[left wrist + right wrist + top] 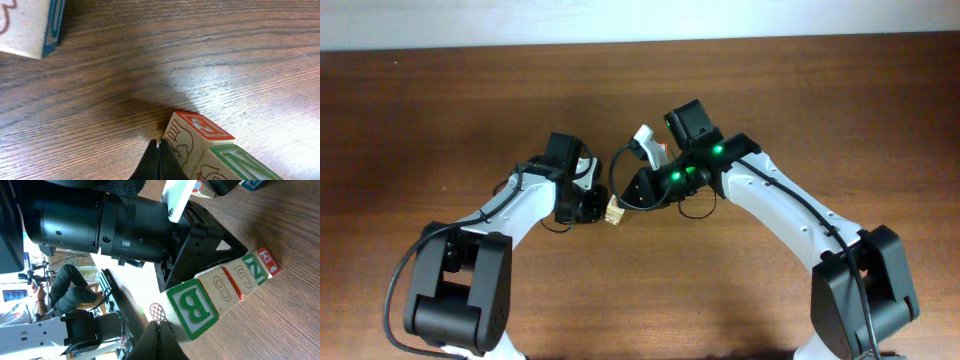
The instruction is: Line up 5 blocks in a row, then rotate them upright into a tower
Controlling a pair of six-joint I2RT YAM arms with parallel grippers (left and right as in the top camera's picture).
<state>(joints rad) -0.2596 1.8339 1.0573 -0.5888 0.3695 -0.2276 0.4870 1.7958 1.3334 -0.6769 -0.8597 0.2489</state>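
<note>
blocks [220,291] stacked in a tower, on table [287,330]

Left arm [515,208] and right arm [775,200] had white shells, black joints and looping black cables. Right arm showed green lights [718,151]. Right gripper [159,330] was black.

Pale matt wood blocks [192,307]; dk grained glossy wood table [210,45]

left arm [520,205] | right arm [775,200] | tips close together over wooden table [440,100] | pale block [614,211] between them
</note>
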